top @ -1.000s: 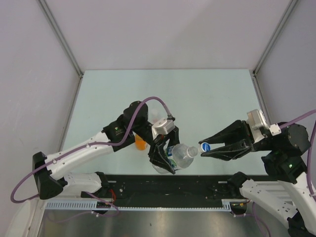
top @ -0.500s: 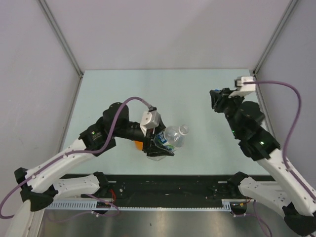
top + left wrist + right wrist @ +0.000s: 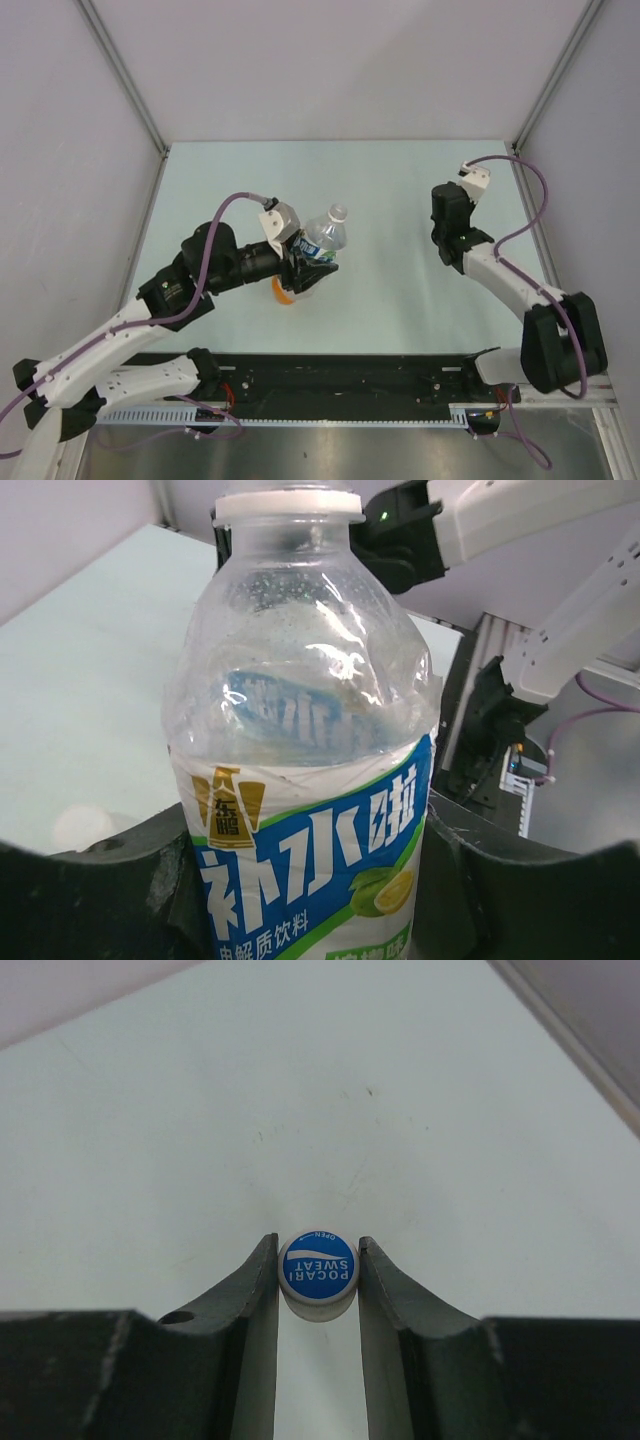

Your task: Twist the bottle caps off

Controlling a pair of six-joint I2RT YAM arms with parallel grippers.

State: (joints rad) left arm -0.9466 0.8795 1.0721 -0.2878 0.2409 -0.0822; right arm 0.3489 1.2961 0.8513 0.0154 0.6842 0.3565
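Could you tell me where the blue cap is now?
In the right wrist view, the blue cap is pinched in the right tool, over the far right of the table, apart from the bottle.

You have a pale green table [image 3: 400, 210], shut in by grey walls [image 3: 330, 70] at the back and on both sides, with a black strip [image 3: 350, 372] along its near edge; on it you can make out only part of an orange bottle [image 3: 284, 294], left of middle and towards the near edge; in the left wrist view a pale round blot [image 3: 85, 827] sits on the surface, too blurred for you to name; the right wrist view shows you a few small dark specks [image 3: 370, 1091] on the top.
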